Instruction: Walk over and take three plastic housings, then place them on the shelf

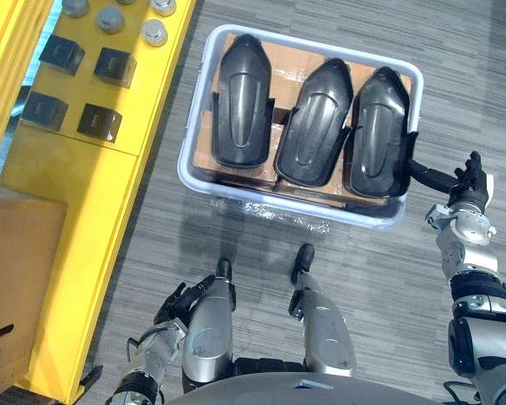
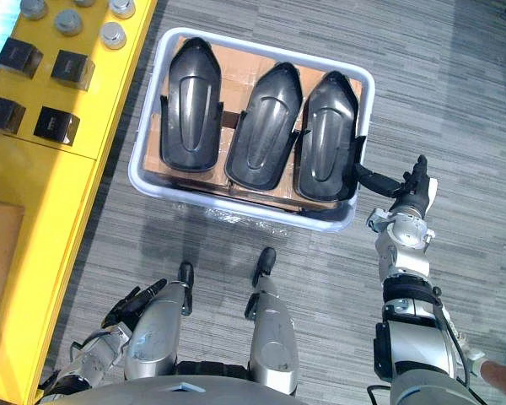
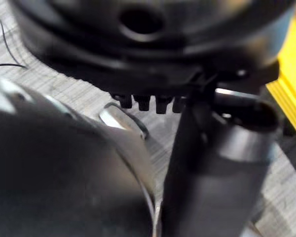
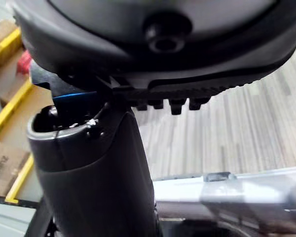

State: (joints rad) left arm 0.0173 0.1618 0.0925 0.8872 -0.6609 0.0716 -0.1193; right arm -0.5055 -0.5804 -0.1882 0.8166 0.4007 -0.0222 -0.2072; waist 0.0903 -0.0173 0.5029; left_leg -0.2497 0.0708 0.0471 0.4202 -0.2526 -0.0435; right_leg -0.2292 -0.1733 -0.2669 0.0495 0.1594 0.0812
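Fingers [image 1: 474,165] on the right hand [image 1: 467,184] spread wide, empty, at three o'clock of the tub [image 1: 364,218]; a bump might shove the housings [image 1: 314,122].

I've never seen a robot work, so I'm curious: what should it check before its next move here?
1. Three housings lie in the bin: ok.
2. Right hand open beside the bin's right end: ok.
3. Right hand gripping a housing: not ok.
4. Right hand touching the nearest housing: cannot tell.
5. Left hand open and free: ok.
6. Bare space on yellow shelf: ok.
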